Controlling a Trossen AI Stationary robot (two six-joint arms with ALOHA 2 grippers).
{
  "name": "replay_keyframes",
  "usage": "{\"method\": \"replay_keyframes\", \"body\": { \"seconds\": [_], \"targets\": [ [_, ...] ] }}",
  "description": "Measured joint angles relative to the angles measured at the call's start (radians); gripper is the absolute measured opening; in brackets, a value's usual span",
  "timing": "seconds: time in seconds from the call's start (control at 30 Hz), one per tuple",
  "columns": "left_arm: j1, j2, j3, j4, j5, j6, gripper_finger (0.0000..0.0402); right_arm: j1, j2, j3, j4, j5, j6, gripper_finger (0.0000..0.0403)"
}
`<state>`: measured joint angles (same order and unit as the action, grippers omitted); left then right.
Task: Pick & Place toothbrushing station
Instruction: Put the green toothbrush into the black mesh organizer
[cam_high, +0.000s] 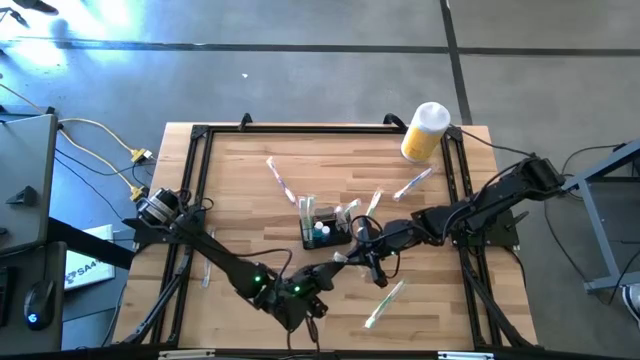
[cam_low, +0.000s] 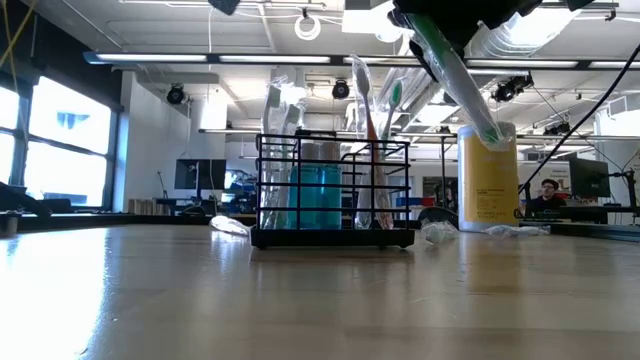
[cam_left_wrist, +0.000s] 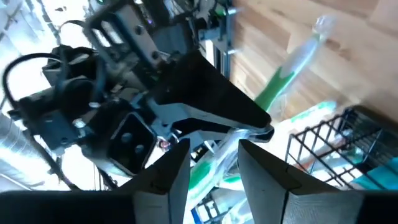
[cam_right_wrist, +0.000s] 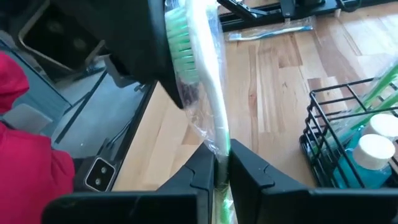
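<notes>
The toothbrushing station (cam_high: 325, 232), a small black wire caddy, stands on the wooden table's middle with toothbrushes and blue bottles in it; the low view shows it too (cam_low: 335, 190). Just in front of it, above the table, my right gripper (cam_high: 366, 258) is shut on a green-and-white toothbrush (cam_right_wrist: 205, 81) in a clear wrapper. My left gripper (cam_high: 335, 270) is open. It meets the toothbrush from the opposite side, and its fingers (cam_left_wrist: 168, 180) stand on either side of the toothbrush (cam_left_wrist: 217, 167). My right gripper pinches the wrapped toothbrush's handle (cam_right_wrist: 219, 155) between its two fingers. The toothbrush reaches out past the fingertips, its bristle head (cam_right_wrist: 181, 43) by my left gripper. It is lifted clear and slants in the air (cam_low: 455, 70). Whether a left finger touches it, I cannot tell.
A yellow cylinder with a white lid (cam_high: 425, 130) stands at the table's far right. Wrapped toothbrushes lie loose on the table: one far left of the caddy (cam_high: 280, 180), one far right (cam_high: 412, 185), one near the front (cam_high: 385, 303). A black frame (cam_high: 200, 135) rims the table.
</notes>
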<state>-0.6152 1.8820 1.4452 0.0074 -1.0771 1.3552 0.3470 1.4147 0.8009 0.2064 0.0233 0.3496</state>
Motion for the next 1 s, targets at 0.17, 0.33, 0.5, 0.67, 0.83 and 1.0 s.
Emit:
{"method": "replay_keyframes", "body": {
  "seconds": [0.17,0.33,0.5,0.67,0.83,1.0],
  "targets": [
    [-0.029,-0.028,0.0,0.005,-0.006,-0.142,0.0129,0.001,-0.017,0.0,-0.019,0.008,-0.004,0.0021],
    [-0.047,-0.11,0.0,-0.038,-0.041,-0.517,0.0129,0.022,-0.09,-0.001,-0.052,0.095,-0.025,0.0021],
    [-0.062,-0.231,0.001,-0.308,-0.113,-0.967,0.0129,0.108,-0.178,-0.001,-0.148,0.396,-0.173,0.0021],
    [-0.041,-0.349,0.001,-0.68,0.091,-1.413,0.0129,0.186,-0.215,-0.043,-0.085,0.621,-0.263,0.0021],
    [-0.018,-0.392,-0.028,-0.864,0.2,-1.659,0.0129,0.223,-0.233,-0.122,0.082,0.626,-0.327,0.0021],
    [-0.021,-0.398,-0.134,-0.799,0.201,-1.7,0.0129,0.181,-0.231,-0.258,0.467,0.501,-0.467,0.0021]
  ]
}}
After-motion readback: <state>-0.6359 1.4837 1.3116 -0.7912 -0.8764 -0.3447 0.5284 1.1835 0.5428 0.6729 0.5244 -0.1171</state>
